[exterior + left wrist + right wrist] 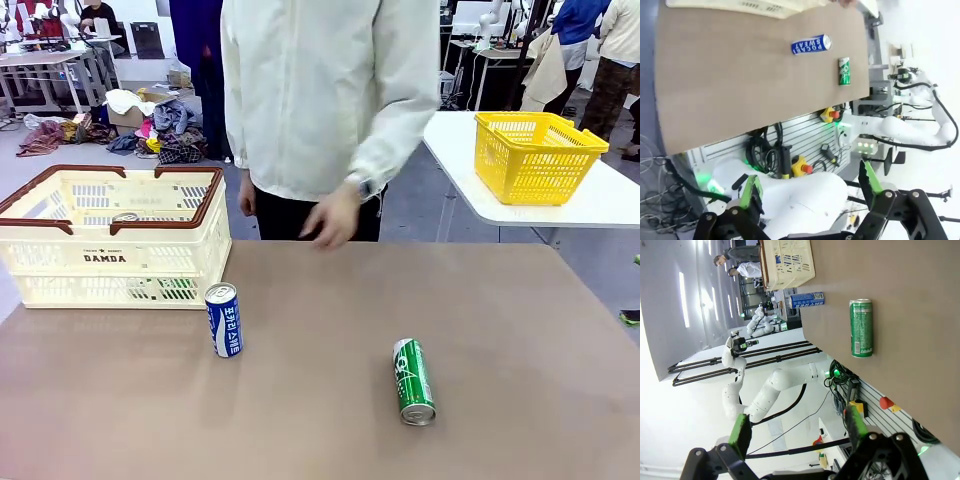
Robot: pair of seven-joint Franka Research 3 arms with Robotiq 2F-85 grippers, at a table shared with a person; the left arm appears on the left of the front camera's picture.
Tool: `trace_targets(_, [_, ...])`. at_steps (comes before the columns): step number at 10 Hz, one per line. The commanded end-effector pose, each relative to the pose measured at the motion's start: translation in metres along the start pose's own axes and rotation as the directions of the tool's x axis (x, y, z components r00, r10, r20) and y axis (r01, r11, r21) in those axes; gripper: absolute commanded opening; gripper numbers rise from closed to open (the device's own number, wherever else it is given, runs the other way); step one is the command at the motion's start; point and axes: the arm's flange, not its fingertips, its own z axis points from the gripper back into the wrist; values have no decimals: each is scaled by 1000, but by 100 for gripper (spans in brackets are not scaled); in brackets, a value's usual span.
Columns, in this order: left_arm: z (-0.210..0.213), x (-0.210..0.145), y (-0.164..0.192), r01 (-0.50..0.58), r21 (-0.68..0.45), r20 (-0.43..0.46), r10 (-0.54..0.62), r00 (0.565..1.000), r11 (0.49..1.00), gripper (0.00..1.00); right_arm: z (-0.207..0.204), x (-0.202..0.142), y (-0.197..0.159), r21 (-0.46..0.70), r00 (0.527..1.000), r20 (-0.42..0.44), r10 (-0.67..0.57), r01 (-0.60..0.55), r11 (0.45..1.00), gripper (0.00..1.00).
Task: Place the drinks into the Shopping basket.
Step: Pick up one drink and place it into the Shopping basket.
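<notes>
The blue-and-white can [223, 320] stands upright on the brown table, just in front of the Shopping basket's right corner. The green can [413, 381] lies on its side right of centre, silver top toward the near edge. The cream Shopping basket [60, 262] sits at the far left; something round and silver shows inside it. In the left wrist view my left gripper [810, 187] is open and empty, back off the table's near edge, far from the blue can [811, 45] and green can [843, 70]. My right gripper [798, 430] is likewise open and empty, well short of the green can [861, 328].
A person in a white jacket stands at the far edge with one hand [335, 215] hanging over the table. A yellow basket [535, 155] sits on a separate white table at the back right. Bare brown tabletop [320, 420] lies between and in front of the cans.
</notes>
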Motion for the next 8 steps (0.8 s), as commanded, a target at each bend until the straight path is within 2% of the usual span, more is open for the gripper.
trace_targets(1, [-19, 24, -18, 32, -12, -9, -32, 999, 999, 100, 2, -1, 4, -2, 1000, -8, -15, 15, 1000, 100])
trace_targets(3, [-20, 31, -36, 69, -3, -5, -69, 998, 998, 100, 2, -1, 4, -2, 1000, -8, -15, 15, 1000, 100])
trace_targets(4, [-26, 41, -66, 48, 32, -31, -47, 998, 998, 100, 2, -1, 4, -2, 1000, -8, -15, 15, 1000, 100])
trace_targets(5, [-42, 53, -117, 62, 79, -69, -56, 996, 995, 100, 2, -1, 4, -2, 1000, -8, -15, 15, 1000, 100])
trace_targets(6, [-86, 61, -189, 115, 105, -164, -97, 982, 988, 100, 2, -1, 4, -2, 1000, -8, -15, 15, 1000, 100])
trace_targets(7, [-140, 62, -242, 98, 203, -205, -56, 977, 974, 100, 2, -1, 4, -2, 1000, -8, -15, 15, 1000, 100])
trace_targets(8, [-192, 61, -279, 27, 261, -206, 28, 978, 965, 100, 2, -1, 4, -2, 1000, -8, -15, 15, 1000, 100])
